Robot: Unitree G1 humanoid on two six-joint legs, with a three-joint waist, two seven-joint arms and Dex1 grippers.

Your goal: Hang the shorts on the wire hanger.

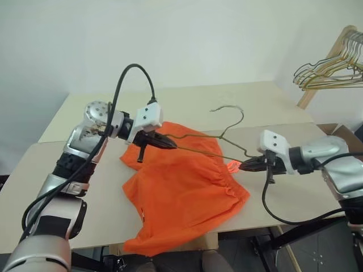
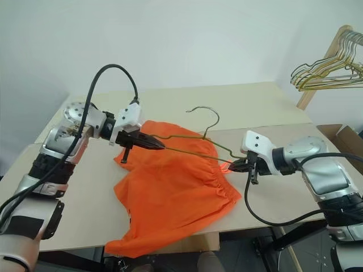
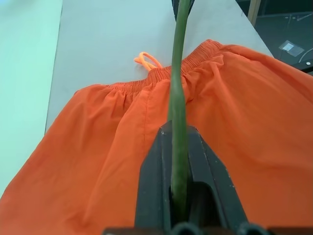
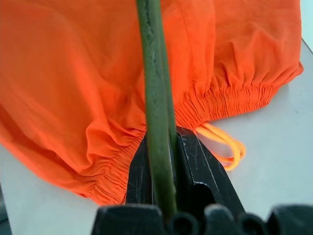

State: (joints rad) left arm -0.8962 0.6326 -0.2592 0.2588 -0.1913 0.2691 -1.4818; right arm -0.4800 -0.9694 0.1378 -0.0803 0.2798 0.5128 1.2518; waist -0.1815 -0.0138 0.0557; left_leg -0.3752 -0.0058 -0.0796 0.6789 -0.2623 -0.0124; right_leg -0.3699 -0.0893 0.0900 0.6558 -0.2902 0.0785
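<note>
Soft matt cloth shorts (image 1: 181, 192), thin dull metal wire hanger (image 1: 218, 136), smooth matt wooden table (image 1: 187, 105).

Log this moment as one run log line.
left gripper: shut on wire hanger | right gripper: shut on wire hanger | shorts: on table

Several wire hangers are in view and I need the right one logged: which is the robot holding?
The olive-grey wire hanger over the shorts, pinched by both grippers; the gold and green bunch hangs untouched on the rack.

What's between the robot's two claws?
The wire hanger spans from left gripper to right gripper, above the shorts, in the left eye view.
</note>
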